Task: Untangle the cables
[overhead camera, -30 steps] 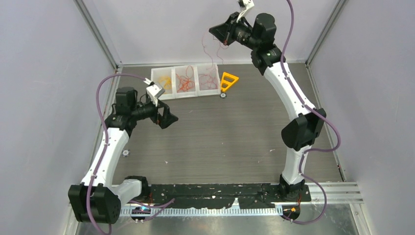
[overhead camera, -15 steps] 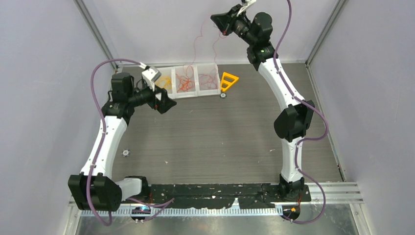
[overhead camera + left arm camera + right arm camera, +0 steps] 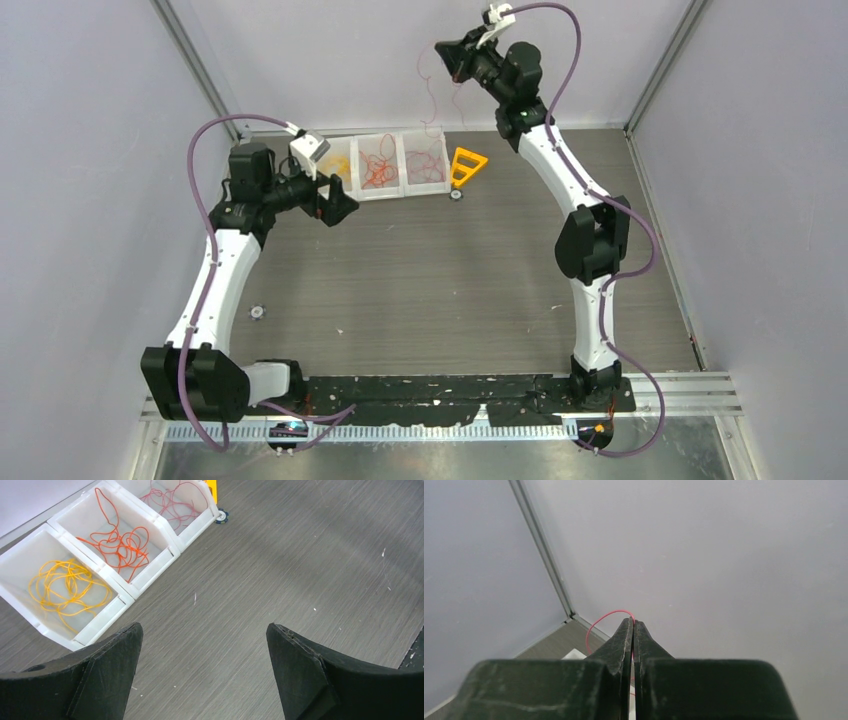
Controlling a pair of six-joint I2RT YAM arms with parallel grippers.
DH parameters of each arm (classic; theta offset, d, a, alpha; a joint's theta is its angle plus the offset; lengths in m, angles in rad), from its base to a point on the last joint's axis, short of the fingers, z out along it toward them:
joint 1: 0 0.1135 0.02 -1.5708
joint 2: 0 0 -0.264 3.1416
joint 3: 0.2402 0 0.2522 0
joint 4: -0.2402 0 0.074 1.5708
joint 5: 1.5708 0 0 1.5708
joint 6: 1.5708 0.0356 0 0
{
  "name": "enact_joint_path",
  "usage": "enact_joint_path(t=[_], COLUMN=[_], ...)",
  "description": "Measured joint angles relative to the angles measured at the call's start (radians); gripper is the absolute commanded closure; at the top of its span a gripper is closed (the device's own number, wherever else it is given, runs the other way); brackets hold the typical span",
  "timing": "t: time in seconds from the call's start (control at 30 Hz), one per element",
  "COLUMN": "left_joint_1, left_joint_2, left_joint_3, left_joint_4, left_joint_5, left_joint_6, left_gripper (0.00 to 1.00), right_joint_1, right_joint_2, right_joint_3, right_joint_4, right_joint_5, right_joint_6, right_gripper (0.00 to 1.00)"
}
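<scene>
The cables are thin curly wires. My right gripper (image 3: 447, 55) is raised high by the back wall, shut on a red cable (image 3: 430, 95) that dangles above the bins. In the right wrist view the red cable (image 3: 596, 625) loops out from the tips of the shut right gripper (image 3: 633, 622). Three white bins (image 3: 400, 188) hold a yellow cable (image 3: 67, 587), an orange cable (image 3: 120, 545) and red cable (image 3: 172, 502). My left gripper (image 3: 340, 207) (image 3: 204, 628) hangs open over bare table just in front of the bins, holding nothing.
An orange-yellow plastic triangle (image 3: 465, 163) lies right of the bins, with a small round disc (image 3: 455, 195) by it. Another small disc (image 3: 257, 312) lies on the table at the left. Grey walls close in the back and sides.
My right gripper has come down a little and drawn back toward the wall with the red cable. My left gripper has shifted a little toward the bins, still open.
</scene>
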Motion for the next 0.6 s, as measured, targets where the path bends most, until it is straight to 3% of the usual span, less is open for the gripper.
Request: enact_joint_path(t=[0.3,0.6], left_joint_1=[0.011,0.014], left_joint_2=[-0.001,-0.001], left_joint_3=[-0.013,-0.025], left_joint_4=[-0.006,-0.008], left_joint_5=[-0.014,-0.013], left_joint_6=[0.011,0.01], left_gripper=[0.04,0.04], right_joint_1=[0.001,0.061], right_joint_2=[0.024,-0.04], right_joint_3=[0.013,0.032], right_joint_4=[-0.041,-0.064], right_joint_5=[0.063,0.304], right_joint_6=[-0.009,-0.074], right_gripper=[0.95,0.95])
